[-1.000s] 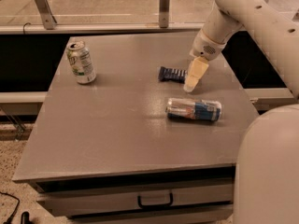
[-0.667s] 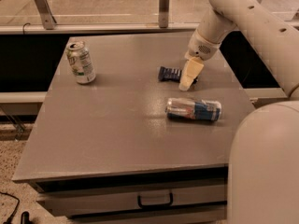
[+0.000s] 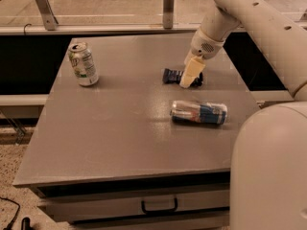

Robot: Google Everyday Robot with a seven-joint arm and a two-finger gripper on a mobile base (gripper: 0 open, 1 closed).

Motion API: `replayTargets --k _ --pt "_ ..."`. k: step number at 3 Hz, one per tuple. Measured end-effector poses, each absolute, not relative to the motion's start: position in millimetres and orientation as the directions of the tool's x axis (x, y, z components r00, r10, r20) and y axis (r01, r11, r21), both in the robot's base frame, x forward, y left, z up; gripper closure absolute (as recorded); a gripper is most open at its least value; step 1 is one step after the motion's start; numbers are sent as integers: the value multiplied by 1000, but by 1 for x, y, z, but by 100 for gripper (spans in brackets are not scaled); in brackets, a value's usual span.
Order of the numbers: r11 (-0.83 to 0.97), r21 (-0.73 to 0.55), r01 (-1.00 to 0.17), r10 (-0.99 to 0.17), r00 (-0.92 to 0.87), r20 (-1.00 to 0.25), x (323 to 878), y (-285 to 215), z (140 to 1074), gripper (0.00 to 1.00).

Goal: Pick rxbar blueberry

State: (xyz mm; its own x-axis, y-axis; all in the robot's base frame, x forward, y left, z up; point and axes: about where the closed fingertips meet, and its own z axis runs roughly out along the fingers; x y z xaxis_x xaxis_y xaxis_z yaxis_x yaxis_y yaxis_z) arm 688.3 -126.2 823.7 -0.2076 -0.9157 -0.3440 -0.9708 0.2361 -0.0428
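The rxbar blueberry (image 3: 171, 75) is a small dark navy bar lying flat on the grey table (image 3: 120, 128), right of centre toward the back. My gripper (image 3: 190, 76) comes down from the upper right and its cream-coloured fingers (image 3: 192, 72) sit over the right part of the bar, hiding it. The bar's left end shows beside the fingers. Whether the fingers touch the bar cannot be told.
A silver-and-blue can (image 3: 199, 112) lies on its side in front of the gripper. A green-white can (image 3: 83, 64) stands upright at the back left. A rail with metal posts (image 3: 168, 6) runs behind the table. My white base (image 3: 268, 171) fills the lower right. A drawer handle (image 3: 159, 206) sits below the table's front edge.
My gripper has moved a little left and down toward the bar and now covers its right part. The bar and both cans have not moved.
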Motion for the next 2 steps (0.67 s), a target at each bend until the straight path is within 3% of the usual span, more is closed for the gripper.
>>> replayTargets --k 2 --pt "236 -43 -971 -916 -207 -344 688 -126 836 100"
